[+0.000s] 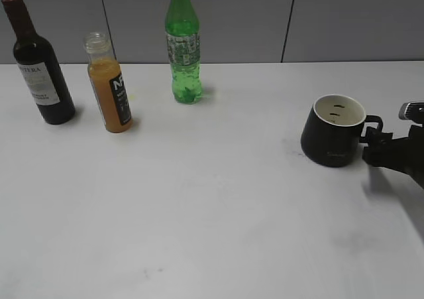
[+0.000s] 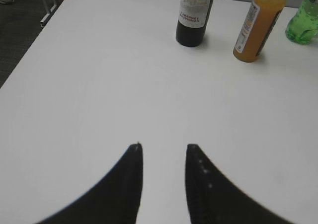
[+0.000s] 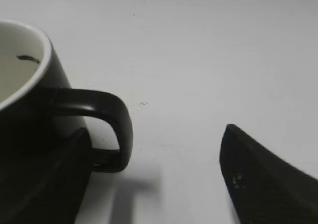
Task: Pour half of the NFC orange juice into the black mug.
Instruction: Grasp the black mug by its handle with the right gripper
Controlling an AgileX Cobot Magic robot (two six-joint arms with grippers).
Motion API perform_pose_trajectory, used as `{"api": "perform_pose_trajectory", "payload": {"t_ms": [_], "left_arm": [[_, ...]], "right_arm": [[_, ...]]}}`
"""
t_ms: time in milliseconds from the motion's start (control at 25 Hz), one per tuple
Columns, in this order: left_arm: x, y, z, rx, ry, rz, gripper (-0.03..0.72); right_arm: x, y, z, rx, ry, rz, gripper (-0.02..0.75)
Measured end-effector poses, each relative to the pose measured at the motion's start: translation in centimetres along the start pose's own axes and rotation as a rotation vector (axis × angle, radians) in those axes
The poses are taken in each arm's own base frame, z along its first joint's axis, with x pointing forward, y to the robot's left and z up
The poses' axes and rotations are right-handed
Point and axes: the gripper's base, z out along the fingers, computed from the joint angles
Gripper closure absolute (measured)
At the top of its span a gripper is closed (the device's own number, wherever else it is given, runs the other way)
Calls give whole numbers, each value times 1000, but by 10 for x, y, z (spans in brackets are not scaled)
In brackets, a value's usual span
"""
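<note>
We see the juice bottle [image 2: 258, 25] upright on the bench [image 1: 212, 199], between wine bottle [image 1: 36, 63] and green soda bottle [image 1: 182, 44] — ahead and right of the left tool [image 2: 164, 152], whose fingers stand apart, holding nothing. The mug [image 1: 331, 130] sits far right; the right tool [image 3: 154, 172], fingers spread, straddles its handle [image 3: 107, 122] — unclamped. We judge the left arm nearer the juice.

You are looking at a lab-style test station, not a home or kitchen. The wide, bare white bench [image 1: 212, 213] runs up to plain grey wall panels [image 1: 199, 20] split by dark vertical seams along its far edge. Past the bench's left edge, the left wrist view shows dark carpet-like floor [image 2: 20, 40] and a pale metal frame leg [image 2: 49, 5].
</note>
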Motion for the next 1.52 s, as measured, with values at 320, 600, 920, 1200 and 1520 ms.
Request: {"api": "perform_pose_trajectory", "payload": {"t_ms": [320,600,920,1200,1520], "left_arm": [[0,0,0,0,0,0,450],[0,0,0,0,0,0,450],[0,0,0,0,0,0,450],[0,0,0,0,0,0,450],[0,0,0,0,0,0,450]], "right_arm": [[1,2,16,-3,-15,0,134],[0,4,28,-4,-32,0,143],[5,7,36,-27,-28,-10,233],[3,13,38,-84,-41,-66,678],[2,15,39,-106,-49,-95,701]]}}
